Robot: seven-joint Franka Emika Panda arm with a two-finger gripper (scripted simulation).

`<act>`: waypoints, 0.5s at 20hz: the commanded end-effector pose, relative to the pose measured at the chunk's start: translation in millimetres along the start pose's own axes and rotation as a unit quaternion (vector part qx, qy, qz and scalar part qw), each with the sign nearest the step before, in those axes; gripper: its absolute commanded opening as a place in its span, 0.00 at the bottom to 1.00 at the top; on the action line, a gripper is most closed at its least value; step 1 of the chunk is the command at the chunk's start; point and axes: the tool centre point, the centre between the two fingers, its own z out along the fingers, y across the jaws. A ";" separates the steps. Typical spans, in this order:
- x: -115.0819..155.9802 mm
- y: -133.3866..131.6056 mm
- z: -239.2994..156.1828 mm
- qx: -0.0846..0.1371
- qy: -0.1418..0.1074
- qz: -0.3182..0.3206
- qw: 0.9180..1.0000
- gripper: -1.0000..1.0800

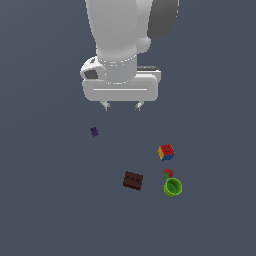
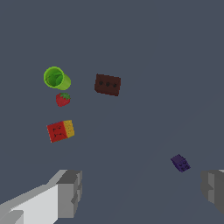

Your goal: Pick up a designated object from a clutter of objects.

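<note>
The dark brown block (image 1: 133,180) with blackish dots lies on the grey floor, low in the exterior view; it also shows in the wrist view (image 2: 107,84). My gripper (image 1: 122,106) hangs open and empty well above and behind it, fingers spread wide. One fingertip (image 2: 70,192) shows in the wrist view, the other at the picture's edge. The multicoloured cube (image 1: 166,152) sits toward the exterior view's right of the block. The green cup (image 1: 173,187) stands upright, with a small red piece (image 1: 167,173) beside it. The tiny purple piece (image 1: 94,131) lies nearest the gripper.
The same clutter shows in the wrist view: green cup (image 2: 56,78), red strawberry-like piece (image 2: 63,99), multicoloured cube (image 2: 60,131), purple piece (image 2: 180,163). The floor is plain dark grey all around.
</note>
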 end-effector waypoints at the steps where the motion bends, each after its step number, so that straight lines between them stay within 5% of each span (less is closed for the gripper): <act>1: 0.0 0.0 0.0 0.000 0.000 0.000 1.000 0.96; 10: -7.0 -5.0 16.4 -0.003 -0.025 0.007 1.000 0.96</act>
